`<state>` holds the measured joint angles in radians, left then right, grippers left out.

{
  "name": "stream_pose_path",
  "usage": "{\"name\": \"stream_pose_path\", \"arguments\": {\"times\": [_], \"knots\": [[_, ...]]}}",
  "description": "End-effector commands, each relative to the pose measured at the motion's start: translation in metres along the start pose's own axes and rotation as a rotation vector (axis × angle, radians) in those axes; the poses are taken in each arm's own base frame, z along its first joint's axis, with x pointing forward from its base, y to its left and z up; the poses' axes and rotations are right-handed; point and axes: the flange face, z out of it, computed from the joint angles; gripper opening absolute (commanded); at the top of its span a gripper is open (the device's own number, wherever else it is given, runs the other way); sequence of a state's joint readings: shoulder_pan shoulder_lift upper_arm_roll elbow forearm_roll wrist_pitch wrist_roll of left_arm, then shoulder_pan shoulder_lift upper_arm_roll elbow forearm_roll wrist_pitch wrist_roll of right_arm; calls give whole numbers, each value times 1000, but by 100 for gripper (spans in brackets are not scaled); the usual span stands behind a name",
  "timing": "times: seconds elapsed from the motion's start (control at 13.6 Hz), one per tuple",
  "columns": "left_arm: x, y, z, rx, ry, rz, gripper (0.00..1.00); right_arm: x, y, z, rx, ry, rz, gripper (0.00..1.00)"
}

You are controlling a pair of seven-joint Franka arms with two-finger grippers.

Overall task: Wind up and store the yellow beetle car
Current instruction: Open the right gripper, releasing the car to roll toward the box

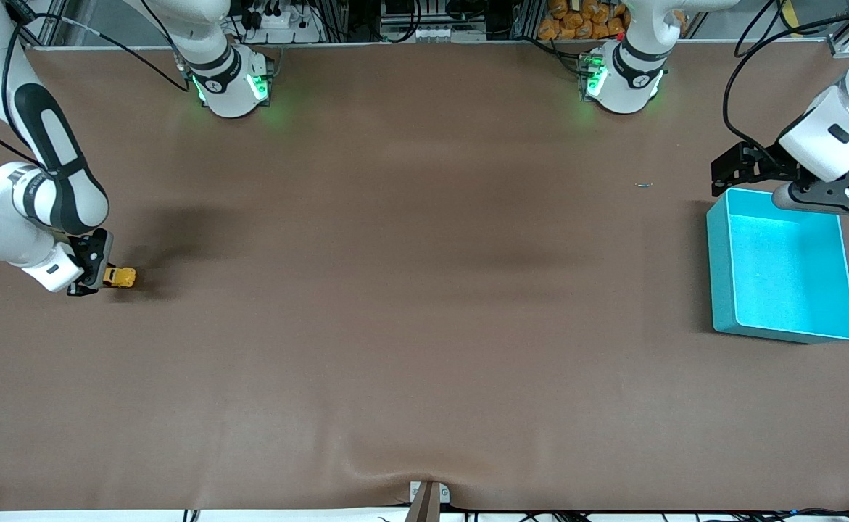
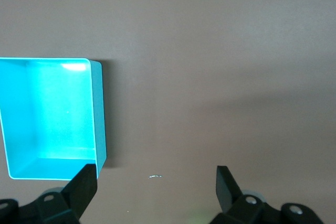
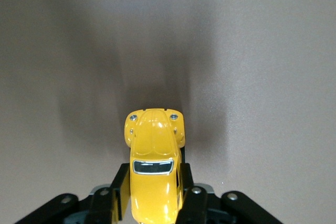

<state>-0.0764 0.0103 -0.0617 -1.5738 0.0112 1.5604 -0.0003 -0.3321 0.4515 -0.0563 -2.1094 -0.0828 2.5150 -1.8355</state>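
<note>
Right gripper (image 1: pixel 94 279) low at the right arm's end of the table (image 1: pixel 424 326), fingers (image 3: pixel 118 192) clamped on the flanks of the yellow beetle car (image 1: pixel 119 276). Car's nose pointing away from the gripper, rear half hidden between the fingers; wheels on the cloth or just off it, impossible to tell. Left gripper (image 2: pixel 156 182) waiting, fingers spread wide and holding nothing, over the corner of the teal bin (image 1: pixel 721 290) at the left arm's end. Nothing visible inside the bin; part of its rim covered by the left arm. Tiny pale speck (image 1: pixel 644 185) near the bin, too small to identify.
</note>
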Motion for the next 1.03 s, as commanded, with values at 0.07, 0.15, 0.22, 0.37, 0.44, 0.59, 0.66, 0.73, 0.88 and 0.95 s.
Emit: {"name": "stream_pose_path", "arguments": {"times": [0.07,0.15,0.22,0.37,0.44,0.59,0.66,0.73,0.88,0.95], "knots": [[3,-2,-4,20,2,-7,100,-26,14,-3,50,25,27,100],[3,-2,-4,20,2,-7,100,-37,19,-18,58,56,66,100],[3,-2,-4,20,2,-7,100,-44,28,-35,63,83,77,100],[3,-2,-4,20,2,-7,100,-58,33,-54,91,123,98,100],[3,-2,-4,20,2,-7,100,-64,29,-56,99,135,115,100],[3,-1,-4,20,2,-5,100,-72,26,-56,96,148,137,100],[3,-2,-4,20,2,-7,100,-75,24,-55,92,160,152,100],[3,-2,-4,20,2,-7,100,-75,24,-57,85,175,165,100],[3,-2,-4,20,2,-7,100,-74,26,-62,73,190,185,100],[4,-5,-2,21,-2,-11,100,-72,26,-63,73,208,196,100]]}}
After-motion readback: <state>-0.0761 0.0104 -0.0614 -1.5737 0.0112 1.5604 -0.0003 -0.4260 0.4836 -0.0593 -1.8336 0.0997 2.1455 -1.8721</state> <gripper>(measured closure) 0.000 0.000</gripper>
